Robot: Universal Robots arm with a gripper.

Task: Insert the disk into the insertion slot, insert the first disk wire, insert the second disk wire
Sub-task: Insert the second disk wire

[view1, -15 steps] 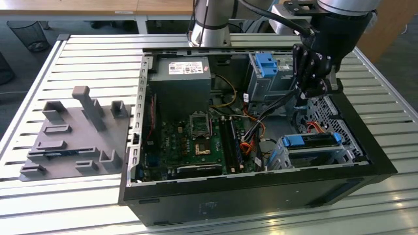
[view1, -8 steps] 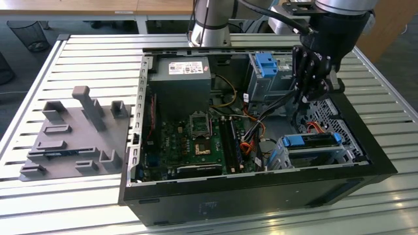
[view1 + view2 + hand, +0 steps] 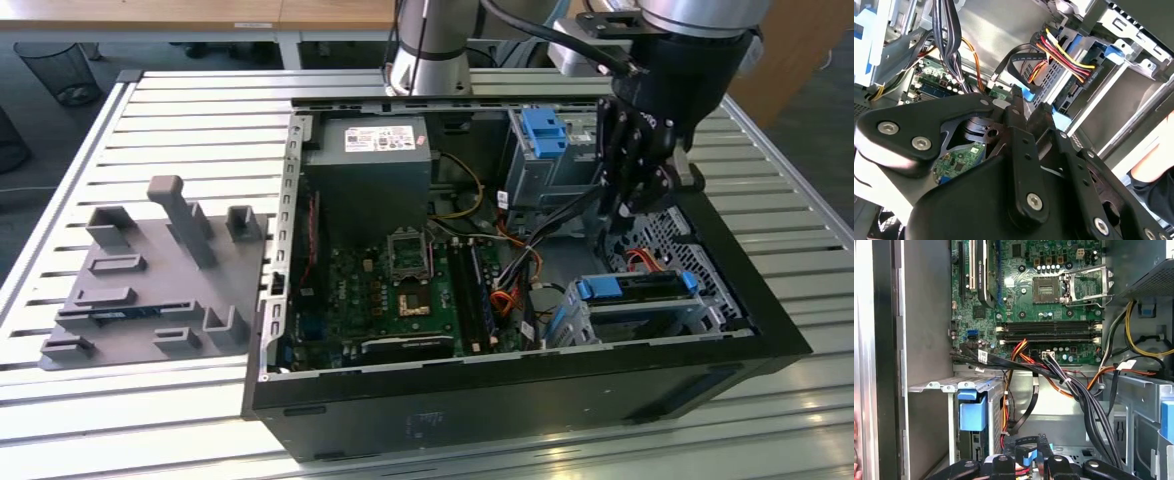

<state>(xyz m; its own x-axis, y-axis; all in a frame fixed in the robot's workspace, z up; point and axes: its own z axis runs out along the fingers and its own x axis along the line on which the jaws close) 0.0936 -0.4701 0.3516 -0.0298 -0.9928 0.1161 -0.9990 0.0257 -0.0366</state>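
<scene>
The disk [image 3: 638,287], in its bright blue carrier, sits inside the insertion slot [image 3: 587,315], the silver cage at the case's near right corner in the exterior view. A bundle of red, yellow and black wires [image 3: 1069,57] ends in a black plug at the disk's end. My gripper [image 3: 638,200] hangs inside the case above and behind that cage. Its fingers are open around the blue plug [image 3: 1026,93] of a flat black wire [image 3: 1014,60] that loops away from it. In the first wrist view the same blue plug [image 3: 1026,454] sits between the fingertips, with the disk's carrier [image 3: 973,412] beside it.
A taller grey cage with a blue handle [image 3: 545,135] stands behind the gripper. Thick black cables [image 3: 1079,395] cross between motherboard [image 3: 400,290] and the cages. The power supply [image 3: 367,160] fills the case's far corner. A grey fixture block [image 3: 147,280] lies on the slatted table at the exterior view's left.
</scene>
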